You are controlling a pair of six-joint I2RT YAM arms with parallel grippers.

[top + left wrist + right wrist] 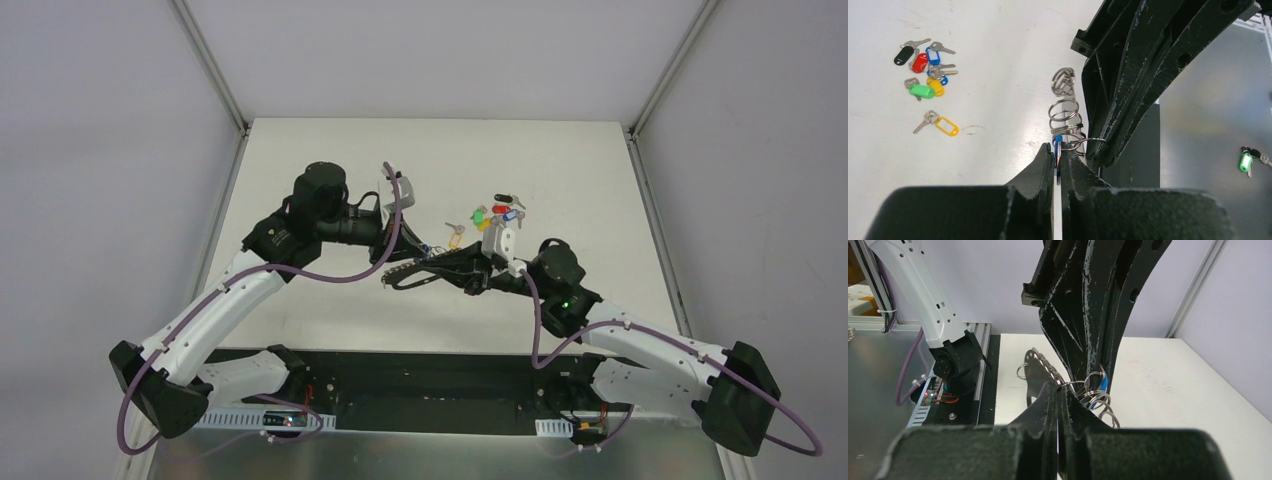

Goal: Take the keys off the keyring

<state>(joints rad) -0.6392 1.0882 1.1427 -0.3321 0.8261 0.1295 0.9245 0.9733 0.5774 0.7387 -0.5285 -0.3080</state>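
**A:** From above, where is the keyring?

**B:** The keyring is at mid-frame over the white tabletop, between the two arms. The left arm reaches in from the left and the right arm from the right, and both meet at it. A heap of loose keys with coloured tags lies up and to the right. One yellow-tagged key lies between the heap and the keyring.

**A:** And the left wrist view?

**B:** The left jaws, at bottom centre, are pressed together on a thin blue-headed key. A stack of small rings rises just above their tips. The right arm's dark fingers come down from the upper right, and one ring loops against them. The loose keys are in the upper left, with the yellow-tagged one below them. A green tag lies at the far right on a grey surface.

**A:** The right wrist view?

**B:** The right jaws, at bottom centre, are together, clamped on the edge of the keyring. Its dark loop shows just left of centre, edged with rings. The left arm's fingers descend from the top, with the blue key head at their tip among the rings.
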